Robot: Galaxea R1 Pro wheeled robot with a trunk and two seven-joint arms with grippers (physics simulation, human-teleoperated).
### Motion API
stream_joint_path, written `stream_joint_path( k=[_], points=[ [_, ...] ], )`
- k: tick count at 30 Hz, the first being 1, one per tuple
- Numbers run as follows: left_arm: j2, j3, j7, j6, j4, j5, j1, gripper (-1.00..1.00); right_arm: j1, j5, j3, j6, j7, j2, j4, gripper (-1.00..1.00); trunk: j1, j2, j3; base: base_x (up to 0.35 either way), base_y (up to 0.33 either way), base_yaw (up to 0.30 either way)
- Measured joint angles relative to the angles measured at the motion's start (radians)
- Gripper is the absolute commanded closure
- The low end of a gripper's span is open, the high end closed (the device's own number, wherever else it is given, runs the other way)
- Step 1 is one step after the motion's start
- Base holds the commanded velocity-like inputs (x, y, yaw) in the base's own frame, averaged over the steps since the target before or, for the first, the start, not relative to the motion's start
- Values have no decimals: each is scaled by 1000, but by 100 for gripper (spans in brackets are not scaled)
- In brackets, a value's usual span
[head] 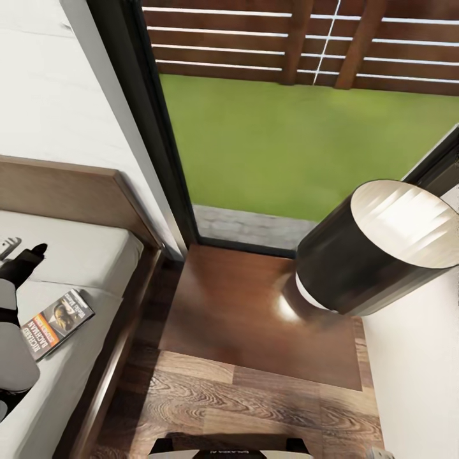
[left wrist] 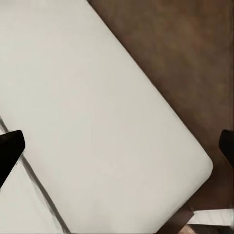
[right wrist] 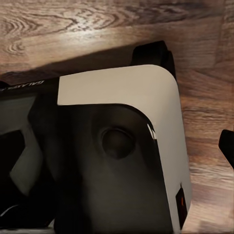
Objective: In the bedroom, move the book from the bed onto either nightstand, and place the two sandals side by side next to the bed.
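So we see the book [head: 57,322] lying flat on the bed [head: 95,255] near its edge, long axis running diagonally toward the headboard side, cover up. Our left gripper [head: 29,254] hovers just beyond it over the mattress, fingers spread wide, holding nothing. The nightstand [head: 236,306] with a lamp [head: 376,248] sits beside the bed. The right gripper's holding nothing.

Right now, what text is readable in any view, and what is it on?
"RICHARD BACHMAN": white lettering on the cover of the book lying on the bed.
Orange strip on the same cover: carries print, too small to read.
Robot base: faint lettering at the head view's bottom edge, too blurred to read.
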Motion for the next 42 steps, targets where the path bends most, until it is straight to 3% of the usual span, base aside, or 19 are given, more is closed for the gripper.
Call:
stream_joint_path(
  k=[8, 9, 10, 15, 20, 26, 29, 34, 42],
  points=[
    [0, 1, -44, -45, -45, 0, 0, -100, 0, 0, 0, 41, 45, 0, 1, -100, -31, 56, 25, 0, 0, 0],
    [0, 2, -54, -68, -59, 0, 0, -100, 0, -4, 0, 120, 337, 0, 0, -100, -35, 63, 28, 0, 0, 0],
    [0, 2, -55, -69, -59, 0, 0, -100, 0, -3, -1, 123, 372, 0, 0, -100, -38, 70, 31, 0, 0, 0],
    [0, 2, -55, -64, -56, -3, 0, -100, 0, -3, -1, 119, 374, 0, 0, -100, -58, 105, 47, 0, 0, 0],
    [0, 0, -54, -8, -53, -6, 0, -100, 0, -3, -2, 116, 374, 0, 0, -100, -77, 140, 63, 0, 0, 0],
    [0, -21, -51, 7, -49, -11, 0, -100, 0, -3, -2, 115, 374, 0, 0, -100, -77, 140, 63, 0, 0, 0],
    [0, -38, -51, 8, -48, -27, 0, -100, 0, -3, -2, 114, 374, 0, 0, -100, -77, 140, 63, 0, 0, 0],
    [0, -47, -51, 11, -48, -89, 0, -100, 0, -3, -2, 113, 374, 0, 0, -100, -77, 140, 63, 0, 0, 0],
    [-1, -48, -52, 12, -47, -100, 0, -100, 0, -3, -2, 112, 374, 0, 0, -100, -77, 140, 63, 0, 0, 0]
  ],
)
